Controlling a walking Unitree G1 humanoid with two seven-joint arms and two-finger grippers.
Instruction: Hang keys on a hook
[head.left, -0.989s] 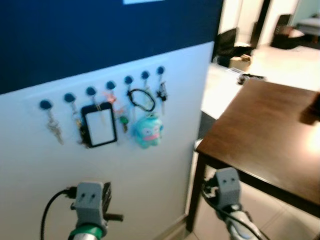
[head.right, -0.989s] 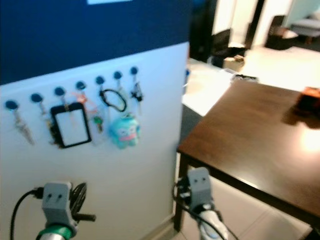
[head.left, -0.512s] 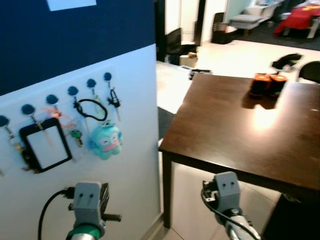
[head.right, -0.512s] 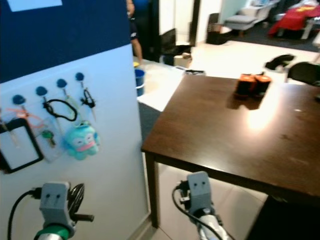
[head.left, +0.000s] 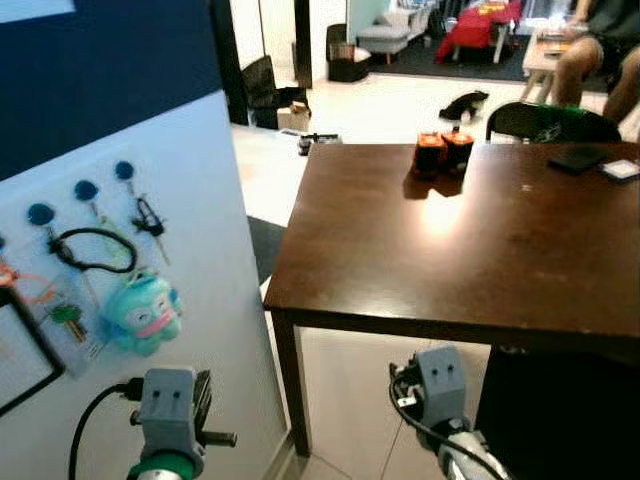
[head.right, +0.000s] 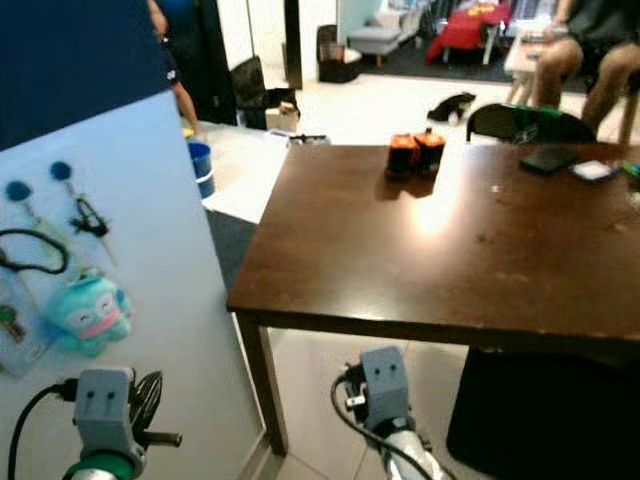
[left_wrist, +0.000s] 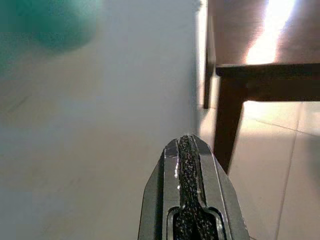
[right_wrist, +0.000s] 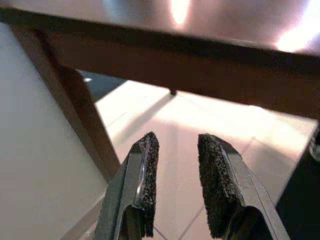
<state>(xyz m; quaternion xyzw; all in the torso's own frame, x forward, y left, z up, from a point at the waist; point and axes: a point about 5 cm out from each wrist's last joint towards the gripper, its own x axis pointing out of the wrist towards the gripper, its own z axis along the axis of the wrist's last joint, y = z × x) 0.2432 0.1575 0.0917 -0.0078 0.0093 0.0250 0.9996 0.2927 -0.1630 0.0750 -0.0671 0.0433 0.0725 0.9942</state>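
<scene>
Hanging low before the robot, both arms are moving at about worktop height. The left end effector (left_wrist: 187, 150) has its two black fingers pressed together with nothing between them, close to the white wall panel (head.left: 210, 200). The right end effector (right_wrist: 175, 170) has its fingers parted and empty, beneath the edge of the dark brown worktop (head.left: 480, 240).

On the white wall panel to the robot's left runs a row of round blue hooks (head.left: 124, 170). A small bunch of dark keys (head.left: 150, 217) dangles from the hook nearest the worktop, long axis running down and slightly tilted. From the third hook along a black cord loop (head.left: 80, 250) hangs, with a teal plush charm (head.left: 142, 312) below it. A green-headed key (head.left: 66, 316) hangs further left.

Farther off on the worktop stand two orange and black objects (head.left: 442, 152) side by side, and a dark flat item (head.left: 575, 158) near the far edge. Beyond, a person's legs (head.left: 600, 70) are seated.
</scene>
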